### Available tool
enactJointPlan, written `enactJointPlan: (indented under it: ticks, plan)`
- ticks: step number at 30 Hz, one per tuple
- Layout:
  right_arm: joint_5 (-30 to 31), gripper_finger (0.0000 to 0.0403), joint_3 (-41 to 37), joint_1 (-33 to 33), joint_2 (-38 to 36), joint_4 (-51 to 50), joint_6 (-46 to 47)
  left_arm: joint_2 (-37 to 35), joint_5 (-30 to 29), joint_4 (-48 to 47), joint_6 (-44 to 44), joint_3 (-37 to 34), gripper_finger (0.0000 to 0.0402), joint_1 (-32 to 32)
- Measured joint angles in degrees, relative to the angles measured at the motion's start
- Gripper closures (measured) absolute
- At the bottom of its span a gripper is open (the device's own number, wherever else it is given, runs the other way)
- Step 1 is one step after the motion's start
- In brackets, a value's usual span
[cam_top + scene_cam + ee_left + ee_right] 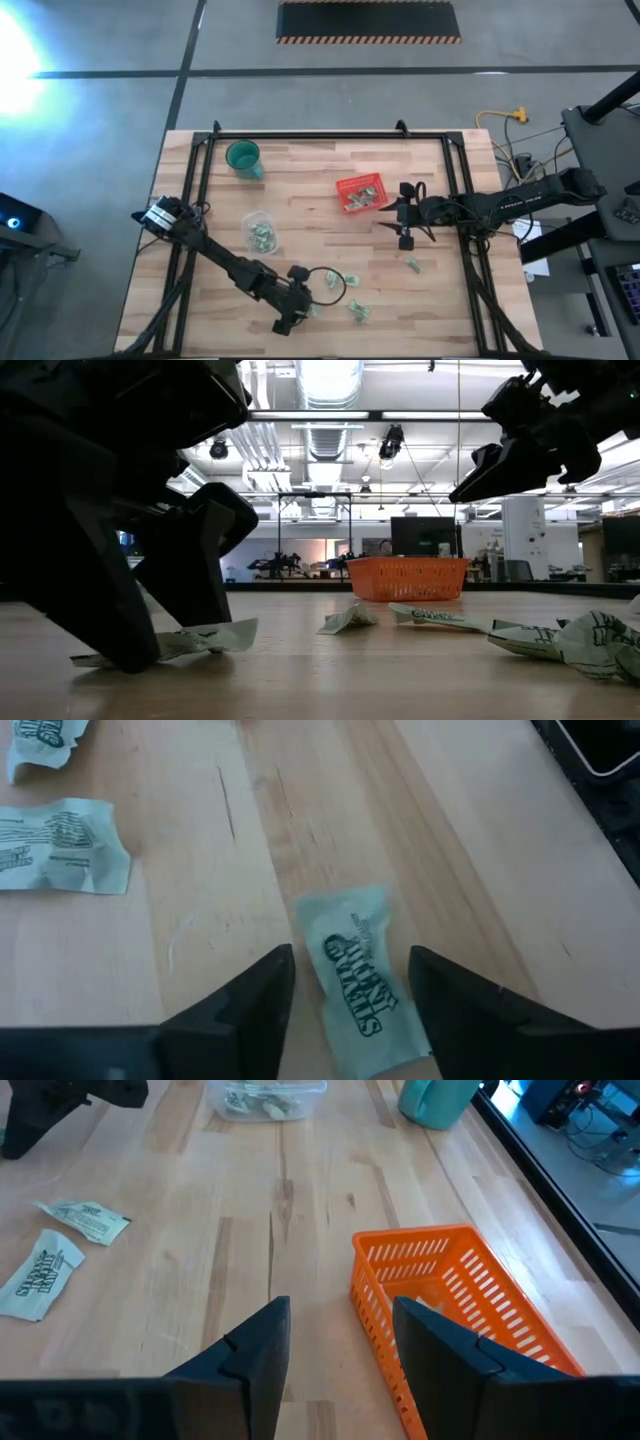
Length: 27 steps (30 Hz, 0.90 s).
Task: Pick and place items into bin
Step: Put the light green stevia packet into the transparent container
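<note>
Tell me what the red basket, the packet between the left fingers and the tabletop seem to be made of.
The red basket looks like moulded plastic: slotted lattice walls, slight sheen. The packet looks like thin paper or film, matte, creased, with printed lettering; which of the two is unclear. The tabletop looks like jointed pale wood planks with visible grain.

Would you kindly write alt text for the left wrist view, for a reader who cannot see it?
The left gripper is open, its two dark fingers straddling a pale green packet that lies flat on the wooden table. Two more packets lie farther off on the wood.
</note>
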Motion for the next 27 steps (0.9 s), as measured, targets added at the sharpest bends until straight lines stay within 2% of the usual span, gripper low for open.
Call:
enactJointPlan:
  ticks: [10, 21, 27]
  plan:
    - [0.00, 0.0246, 0.00, 0.00, -0.02, -0.02, 0.00, -0.43, -0.29, -0.47, 1.74, -0.15, 0.0303, 0.24]
    - [0.02, 0.0254, -0.28, 0.00, -0.04, -0.02, -0.02, -2.10, 0.25, -1.05, 6.56, -0.26, 0.0340, 0.24]
    - [0.02, 0.0255, -0.31, 0.00, -0.04, -0.04, 0.00, -2.61, -3.57, -3.81, 8.82, -0.26, 0.0362, 0.22]
